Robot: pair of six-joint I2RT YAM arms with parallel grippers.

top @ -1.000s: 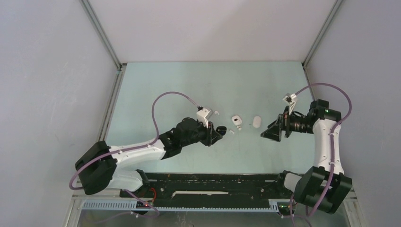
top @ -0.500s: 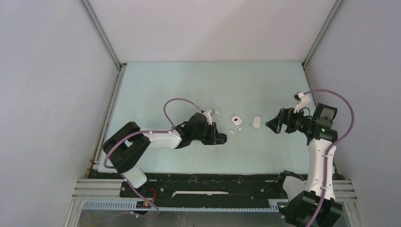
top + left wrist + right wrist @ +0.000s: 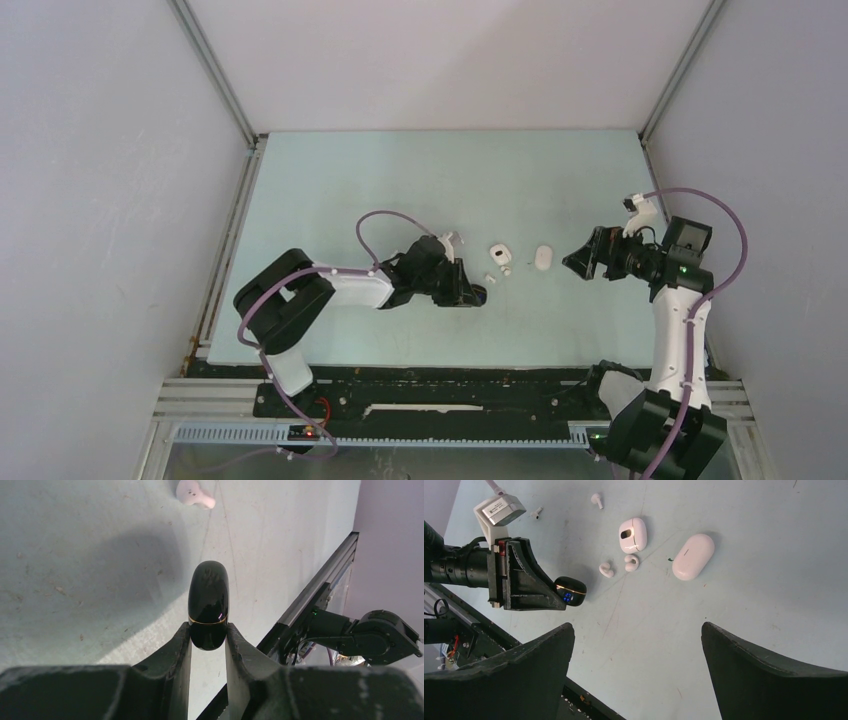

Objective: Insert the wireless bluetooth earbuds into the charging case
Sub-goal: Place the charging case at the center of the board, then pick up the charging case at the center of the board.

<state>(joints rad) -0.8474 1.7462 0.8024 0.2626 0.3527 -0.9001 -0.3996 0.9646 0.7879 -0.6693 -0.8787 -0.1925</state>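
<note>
My left gripper (image 3: 207, 630) is shut on a glossy black charging case (image 3: 208, 605) with a gold seam, held just above the table (image 3: 330, 190). In the right wrist view that case (image 3: 570, 591) shows a blue display. Two white clip-shaped earbuds (image 3: 606, 570) (image 3: 631, 561) lie just beyond it. A stemmed white earbud (image 3: 597, 500) lies farther off, and one earbud (image 3: 194, 494) shows ahead in the left wrist view. My right gripper (image 3: 636, 626) stands open with nothing between its fingers, to the right of a closed white oval case (image 3: 543, 258).
A small white case (image 3: 632, 534) with a dark window lies between the black case and the oval one. Another tiny white piece (image 3: 536, 513) rests near the left wrist camera. The black rail (image 3: 450, 390) runs along the near table edge.
The left gripper has carried the black case a little to the right and nearer. The right gripper drew back to the right and away early on, then held still.
</note>
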